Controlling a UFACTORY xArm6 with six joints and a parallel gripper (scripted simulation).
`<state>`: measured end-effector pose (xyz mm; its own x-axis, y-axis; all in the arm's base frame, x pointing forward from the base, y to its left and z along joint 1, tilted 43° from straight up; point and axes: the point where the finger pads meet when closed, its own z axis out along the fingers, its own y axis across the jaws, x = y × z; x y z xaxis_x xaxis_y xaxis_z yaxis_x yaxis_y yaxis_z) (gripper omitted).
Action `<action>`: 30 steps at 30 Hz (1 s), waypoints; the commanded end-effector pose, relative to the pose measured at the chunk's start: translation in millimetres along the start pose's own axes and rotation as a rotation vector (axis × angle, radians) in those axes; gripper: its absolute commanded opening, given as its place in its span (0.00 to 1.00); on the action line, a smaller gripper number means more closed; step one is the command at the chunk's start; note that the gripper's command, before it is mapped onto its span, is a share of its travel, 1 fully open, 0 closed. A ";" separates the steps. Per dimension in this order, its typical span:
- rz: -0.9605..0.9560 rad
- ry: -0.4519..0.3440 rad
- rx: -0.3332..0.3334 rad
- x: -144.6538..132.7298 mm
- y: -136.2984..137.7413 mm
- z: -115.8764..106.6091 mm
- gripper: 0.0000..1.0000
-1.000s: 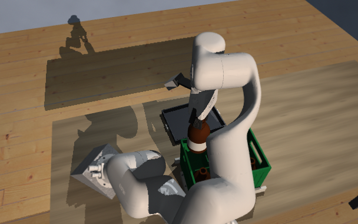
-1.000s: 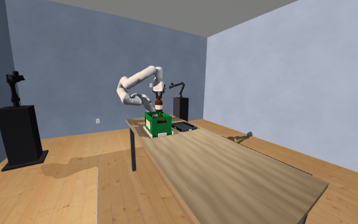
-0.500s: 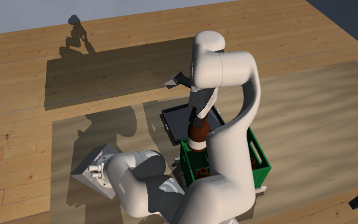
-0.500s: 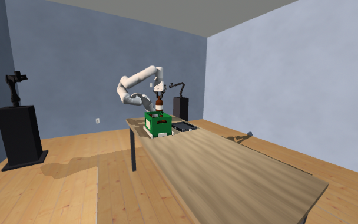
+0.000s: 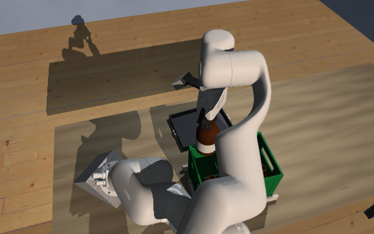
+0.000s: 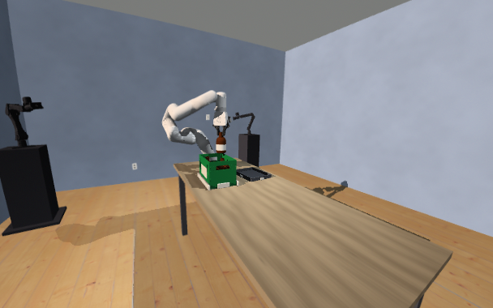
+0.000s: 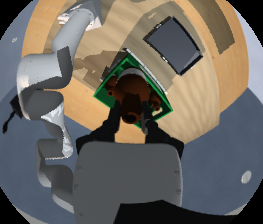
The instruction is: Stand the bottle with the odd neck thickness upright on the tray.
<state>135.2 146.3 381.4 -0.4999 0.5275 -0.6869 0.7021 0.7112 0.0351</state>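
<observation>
My gripper is shut on the neck of a brown bottle with a white label band. It holds the bottle upright, lifted above the green crate. Other brown bottles stand in the crate, mostly hidden by the arm. The dark tray lies flat on the table just beyond the crate.
The crate rests on a white base near the table's end. The robot's own arm curves over the crate. Camera stands stand on the floor around the table.
</observation>
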 end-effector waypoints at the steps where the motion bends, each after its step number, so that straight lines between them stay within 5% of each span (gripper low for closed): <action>1: 0.000 0.001 -0.001 1.9 3.6 -0.5 0.00; 30: 0.000 0.001 -0.001 25.6 44.5 -0.6 0.00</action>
<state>152.5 188.8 366.1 -0.4999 0.5269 -0.6874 0.7022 0.7111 0.0345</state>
